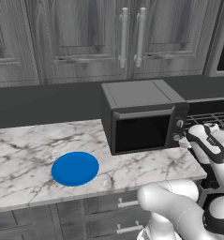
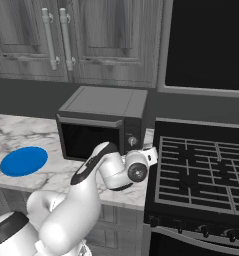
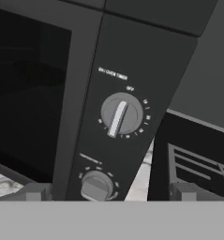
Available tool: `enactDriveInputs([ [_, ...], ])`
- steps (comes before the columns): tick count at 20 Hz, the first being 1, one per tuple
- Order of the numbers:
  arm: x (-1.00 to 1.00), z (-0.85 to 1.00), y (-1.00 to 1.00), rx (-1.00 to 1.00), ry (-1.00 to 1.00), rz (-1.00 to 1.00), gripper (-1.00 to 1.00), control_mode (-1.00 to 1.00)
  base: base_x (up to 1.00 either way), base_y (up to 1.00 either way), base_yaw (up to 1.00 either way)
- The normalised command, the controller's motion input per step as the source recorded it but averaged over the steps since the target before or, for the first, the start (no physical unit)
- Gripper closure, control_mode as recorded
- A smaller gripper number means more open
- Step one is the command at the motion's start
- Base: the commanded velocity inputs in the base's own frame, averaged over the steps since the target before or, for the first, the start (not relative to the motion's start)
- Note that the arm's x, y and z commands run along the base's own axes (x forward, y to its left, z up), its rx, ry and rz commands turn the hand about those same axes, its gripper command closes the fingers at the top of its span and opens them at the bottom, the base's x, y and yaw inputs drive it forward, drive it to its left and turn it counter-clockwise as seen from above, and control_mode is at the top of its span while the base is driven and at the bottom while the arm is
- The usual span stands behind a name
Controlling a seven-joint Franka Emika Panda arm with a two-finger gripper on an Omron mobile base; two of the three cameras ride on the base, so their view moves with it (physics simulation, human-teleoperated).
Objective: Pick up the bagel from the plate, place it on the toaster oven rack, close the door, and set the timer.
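Knobs sit right in front of my gripper (image 3: 108,192), so I think setting the timer is my job now. My two fingers stand wide apart and hold nothing. The oven (image 1: 141,117) sits on the counter (image 1: 24,159) with its door (image 1: 141,131) shut. The plate (image 1: 75,168) lies well to the side of it, bare and blue. I cannot see the bagel on it, and the dark glass hides what is inside, so I guess the bagel is in there.

The top knob (image 3: 121,113) has a pale bar on it and small words above that look like a timer label. The lower knob (image 3: 97,185) is nearer my fingers, so I must not grab that one. I should lift a little, line up one finger on each side of the top knob, close gently, then twist slowly.
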Motion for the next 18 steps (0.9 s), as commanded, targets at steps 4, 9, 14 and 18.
enactDriveInputs([
  [4,0.0,0.0,0.04,0.0,-0.02,-0.09,-1.0,-1.0,0.0,0.0,0.0],
  [9,0.0,0.0,0.16,0.0,-0.02,-0.14,-1.0,-1.0,0.0,0.0,0.0],
  [14,0.01,0.0,0.3,0.0,-0.02,-0.13,-1.0,-1.0,0.0,0.0,0.0],
  [18,0.01,0.0,0.08,0.0,-0.01,-0.1,-1.0,-1.0,0.0,0.0,0.0],
])
